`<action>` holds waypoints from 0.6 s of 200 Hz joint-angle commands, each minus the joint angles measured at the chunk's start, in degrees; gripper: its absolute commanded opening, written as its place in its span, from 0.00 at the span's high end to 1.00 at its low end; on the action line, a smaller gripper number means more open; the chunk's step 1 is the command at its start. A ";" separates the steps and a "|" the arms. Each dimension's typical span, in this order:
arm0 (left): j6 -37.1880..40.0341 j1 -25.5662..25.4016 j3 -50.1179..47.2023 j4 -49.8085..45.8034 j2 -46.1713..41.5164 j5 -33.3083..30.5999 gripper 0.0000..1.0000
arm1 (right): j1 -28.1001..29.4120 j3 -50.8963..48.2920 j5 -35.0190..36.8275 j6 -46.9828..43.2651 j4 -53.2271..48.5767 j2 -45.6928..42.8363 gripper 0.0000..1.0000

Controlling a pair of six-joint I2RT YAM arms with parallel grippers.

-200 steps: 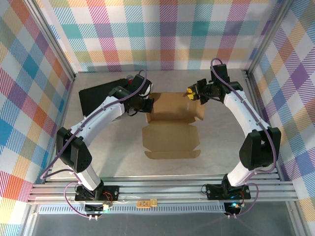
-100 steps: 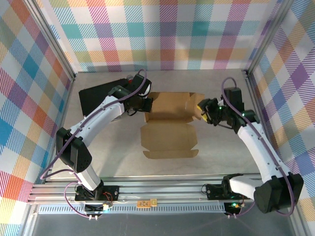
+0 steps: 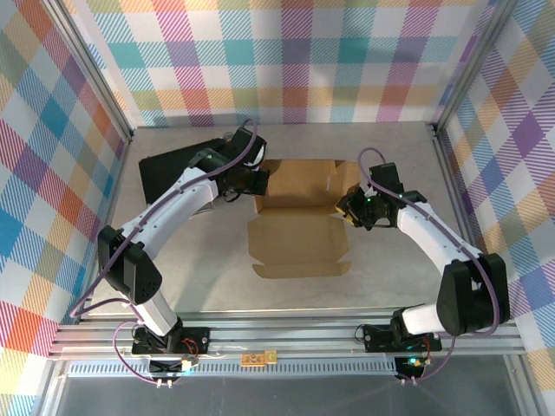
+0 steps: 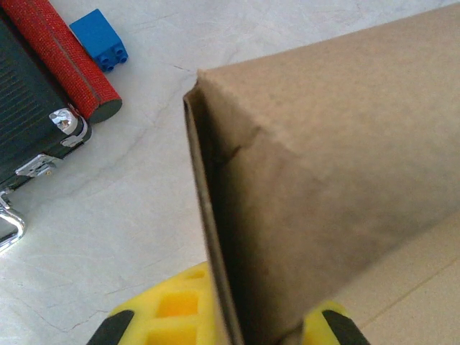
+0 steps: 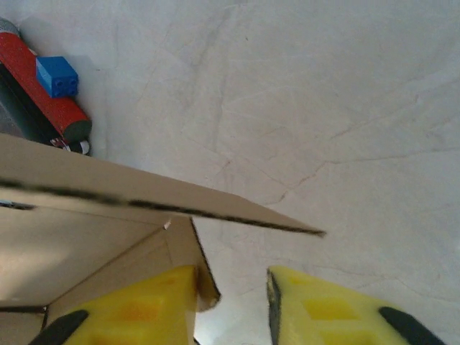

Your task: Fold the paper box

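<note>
Paper box (image 3: 299, 212) wall in left gripper (image 4: 228, 323); right gripper (image 5: 231, 305) ajar

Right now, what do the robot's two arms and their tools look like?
Both the left arm and the right arm have smooth white tube-shaped links with chunky black joints. A thin purple cable loops along each one. The left tool and right tool are black, ending in two blocky bright yellow fingers with dark patches.
</note>
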 commanded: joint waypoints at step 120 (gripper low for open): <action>-0.72 -0.43 4.46 -2.44 1.88 0.04 1.00 | 9.97 13.10 11.93 -9.89 -10.42 2.83 1.00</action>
